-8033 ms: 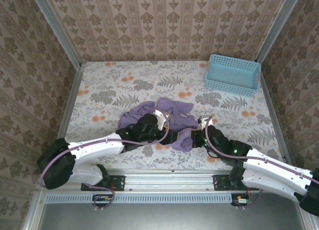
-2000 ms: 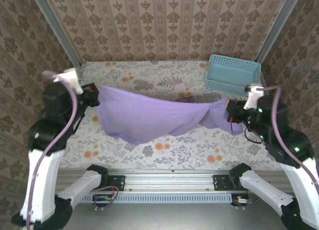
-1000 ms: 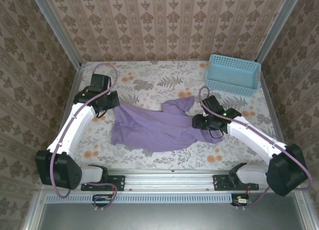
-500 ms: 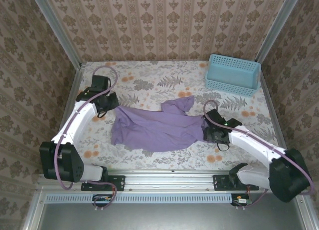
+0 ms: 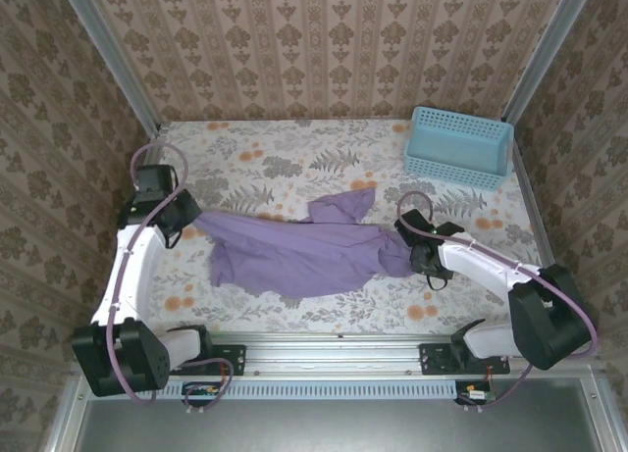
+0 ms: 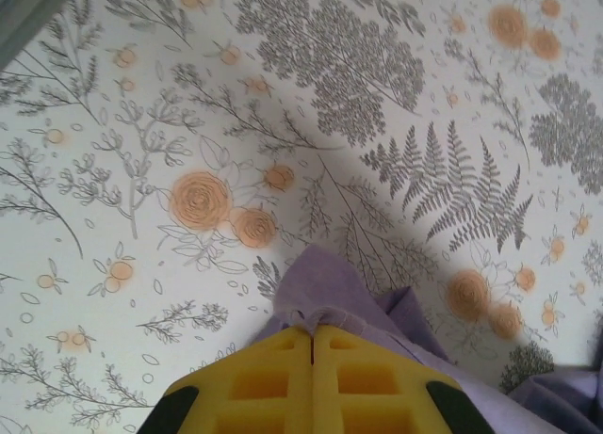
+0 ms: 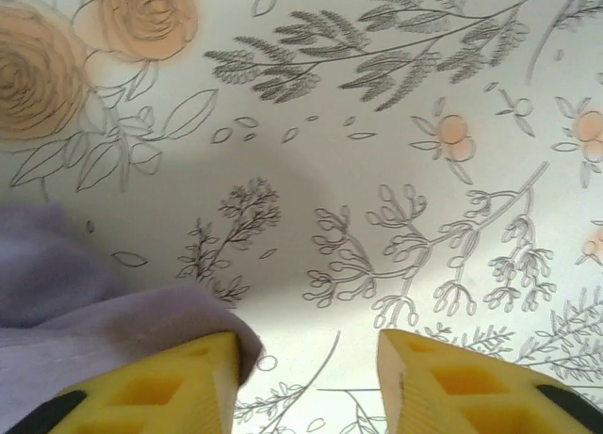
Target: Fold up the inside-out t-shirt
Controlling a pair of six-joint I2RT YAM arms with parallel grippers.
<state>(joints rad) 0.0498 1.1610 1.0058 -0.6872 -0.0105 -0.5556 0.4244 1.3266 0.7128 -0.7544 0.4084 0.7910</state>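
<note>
Where this one's at: the inside-out t-shirt (image 5: 294,256) lies across the middle of the worktop (image 5: 294,158) as a long wrinkly band running left to right. One flap (image 5: 343,207) pokes toward the far side. It's not flat and nowhere near folded. The blue basket (image 5: 459,146) sits well apart in the far right corner and isn't in play.

The left hand (image 5: 184,217) is at the shirt's left end. In its wrist view the yellow fingers (image 6: 264,382) are pressed right together with a fold of purple cloth pinched at the tips, so that's a solid grip. The cloth looks pulled taut toward it.

The right hand (image 5: 416,252) is down low at the shirt's right end. Its wrist view shows the two fingers standing apart with bare worktop between them. The shirt's edge just lies against one finger (image 7: 160,392), so it's touching but not clamped. That hand has hold of nothing.

My read is that this is the spread-it-out step, before any actual folding. Next the right hand needs a proper bite on that right edge: slide sideways so the cloth sits between the fingers, then close. After that both hands can pull apart and lay the shirt flat. If it closes where it is, I'd guess it grabs air or just a thin sliver of hem.
</note>
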